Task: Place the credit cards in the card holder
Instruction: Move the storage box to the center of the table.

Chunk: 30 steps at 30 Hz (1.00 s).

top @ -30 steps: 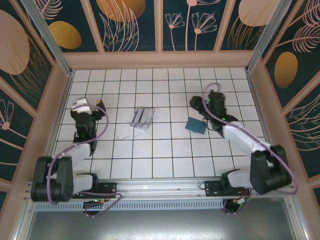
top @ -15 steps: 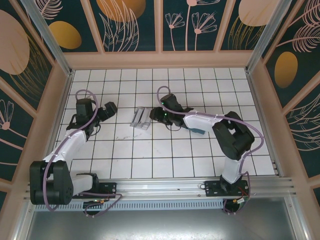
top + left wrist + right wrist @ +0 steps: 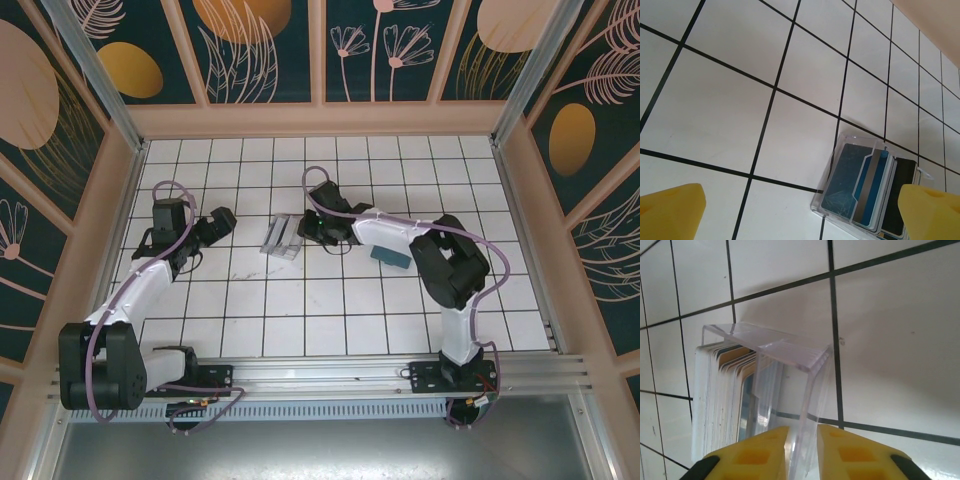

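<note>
The credit cards [image 3: 282, 237] are a grey striped stack standing in a clear plastic case [image 3: 785, 347] on the white tiles, left of centre. My right gripper [image 3: 303, 228] is at the stack's right side. In the right wrist view its yellow fingers [image 3: 760, 450] pinch the case's clear side wall, with the card edges [image 3: 725, 390] just to their left. My left gripper [image 3: 215, 225] hovers open left of the stack; its wrist view shows blue and dark cards [image 3: 865, 187] ahead between the wide-apart fingertips [image 3: 670, 210]. The teal card holder [image 3: 390, 252] lies flat right of centre, untouched.
The right forearm [image 3: 400, 232] stretches across the tiles just above the card holder. Wooden walls [image 3: 320, 120] bound the floor at the back and both sides. Open tiles lie in front of the cards toward the arm bases.
My right arm swung left from the card holder to the cards, and its fingers closed on the clear case wall. The left gripper moved right toward the cards, then held still, open.
</note>
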Available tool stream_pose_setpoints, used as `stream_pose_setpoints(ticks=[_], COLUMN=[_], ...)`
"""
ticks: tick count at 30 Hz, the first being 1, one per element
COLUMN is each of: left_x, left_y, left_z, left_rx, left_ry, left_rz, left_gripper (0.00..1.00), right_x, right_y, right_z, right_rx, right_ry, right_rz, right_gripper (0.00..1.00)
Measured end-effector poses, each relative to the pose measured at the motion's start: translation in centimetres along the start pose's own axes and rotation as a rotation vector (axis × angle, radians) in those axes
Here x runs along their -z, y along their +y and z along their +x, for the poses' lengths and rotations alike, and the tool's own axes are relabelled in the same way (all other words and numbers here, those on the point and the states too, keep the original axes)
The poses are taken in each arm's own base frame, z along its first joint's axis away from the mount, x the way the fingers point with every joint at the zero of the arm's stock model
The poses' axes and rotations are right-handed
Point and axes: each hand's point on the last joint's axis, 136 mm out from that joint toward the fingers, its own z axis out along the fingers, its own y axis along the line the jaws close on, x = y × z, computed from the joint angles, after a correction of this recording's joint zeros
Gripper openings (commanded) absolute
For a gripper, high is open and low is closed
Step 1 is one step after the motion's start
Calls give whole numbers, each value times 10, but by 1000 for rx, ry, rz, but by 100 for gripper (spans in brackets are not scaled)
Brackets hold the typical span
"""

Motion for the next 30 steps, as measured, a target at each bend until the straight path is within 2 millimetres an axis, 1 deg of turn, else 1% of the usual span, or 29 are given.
stream_pose_setpoints(ticks=[1,2,3,6,9,12,17,18,19,21,24,25,26,27,30], left_x=[0,-1,-1,-2,-4,-7,-6,-6,-7,-8,-12,-14,-14,-15,-14], left_y=[0,1,1,1,0,-1,-7,-7,-7,-6,-3,-3,-3,-4,-3], left_z=[2,3,4,5,9,12,13,13,13,14,18,21,23,24,25], left_rx=[2,3,4,4,7,9,9,9,9,10,18,23,25,25,-4], left_ry=[5,9,12,18,39,62,73,75,76,80,102,112,123,128,136], left_rz=[3,3,5,7,17,29,54,56,56,53,47,50,56,60,54], left_gripper=[99,99,99,99,99,99,99,99,99,99,99,99,99,99,99], right_x=[0,0,1,2,4,11,27,30,32,38,46,50,56,62,93], right_y=[0,0,-1,-6,-12,-33,-79,-85,-93,-106,-123,-128,-132,-134,-134], right_z=[-2,-2,-3,-6,-20,-39,-79,-85,-91,-100,-113,-115,-116,-116,-111], right_rx=[3,7,10,34,70,90,124,132,143,151,160,161,162,166,172], right_ry=[-4,-2,-2,18,16,10,-13,-20,-33,-48,-74,-84,-95,-105,-154], right_rz=[4,11,14,43,69,110,176,184,197,217,258,274,288,299,317], right_gripper=[13,7,5,3,0,0,1,2,4,12,27,33,39,43,54])
